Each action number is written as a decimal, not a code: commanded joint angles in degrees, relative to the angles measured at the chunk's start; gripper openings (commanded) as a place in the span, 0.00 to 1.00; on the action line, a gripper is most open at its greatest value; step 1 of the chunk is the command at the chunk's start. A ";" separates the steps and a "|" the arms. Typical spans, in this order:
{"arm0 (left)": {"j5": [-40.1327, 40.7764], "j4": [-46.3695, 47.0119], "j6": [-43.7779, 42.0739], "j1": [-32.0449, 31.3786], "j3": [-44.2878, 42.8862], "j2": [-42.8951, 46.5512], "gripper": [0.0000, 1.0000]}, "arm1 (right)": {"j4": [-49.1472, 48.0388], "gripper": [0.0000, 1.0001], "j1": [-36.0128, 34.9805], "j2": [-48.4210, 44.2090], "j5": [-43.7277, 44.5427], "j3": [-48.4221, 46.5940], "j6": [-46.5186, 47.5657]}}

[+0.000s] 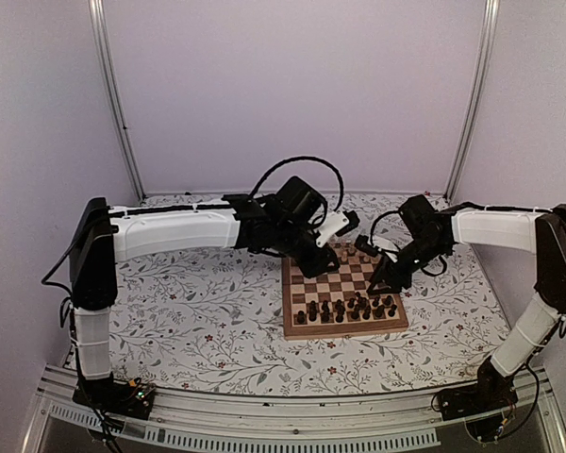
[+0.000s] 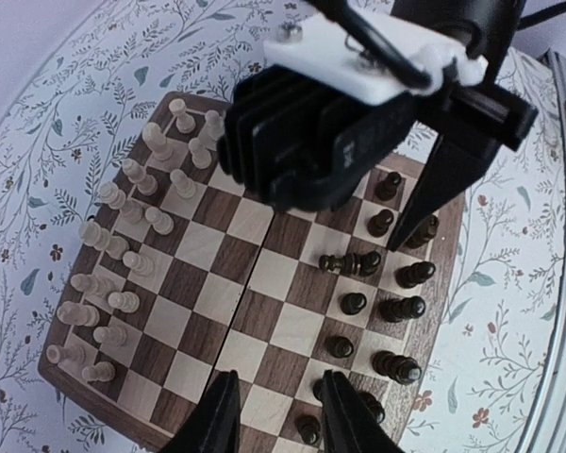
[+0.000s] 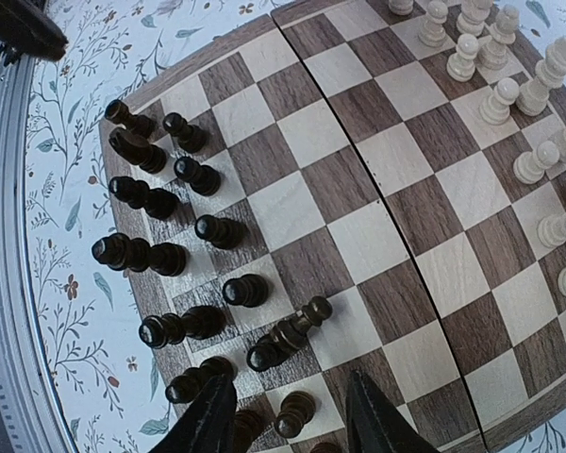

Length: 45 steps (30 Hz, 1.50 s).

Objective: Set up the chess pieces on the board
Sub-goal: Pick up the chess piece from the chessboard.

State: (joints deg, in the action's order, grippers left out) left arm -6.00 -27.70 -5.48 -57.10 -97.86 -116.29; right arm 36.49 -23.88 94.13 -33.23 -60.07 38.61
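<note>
The board [image 1: 345, 329] lies right of the table's centre. Dark pieces [image 1: 351, 307] stand in its near rows and pale pieces [image 2: 123, 236] in its far rows. One dark piece [image 3: 288, 335] lies on its side among the dark ones; it also shows in the left wrist view [image 2: 351, 263]. My left gripper [image 2: 278, 415] is open and empty above the board's left part. My right gripper [image 3: 288, 420] is open above the dark rows, just short of the fallen piece, with a standing dark pawn [image 3: 295, 412] below the gap between its fingers.
A floral table cloth [image 1: 208, 302] covers the table around the board. The two arms meet closely over the board; the right arm's wrist and fingers [image 2: 424, 198] fill the top of the left wrist view. A metal rail [image 1: 292, 415] runs along the near edge.
</note>
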 commanded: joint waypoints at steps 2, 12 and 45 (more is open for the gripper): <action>2.49 3.94 3.35 0.25 0.11 -0.25 0.33 | 1.04 0.41 -2.12 1.81 2.49 -2.34 0.55; 7.64 7.11 5.30 1.27 5.36 4.16 0.33 | 1.28 0.37 -4.58 3.50 5.79 -2.82 0.41; 7.43 15.84 17.58 5.73 12.33 8.52 0.34 | 0.70 0.09 -6.62 4.95 10.41 -3.92 0.51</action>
State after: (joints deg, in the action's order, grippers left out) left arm 4.91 -16.27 7.49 -53.45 -87.83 -110.67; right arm 37.50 -30.11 98.39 -23.97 -62.41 38.85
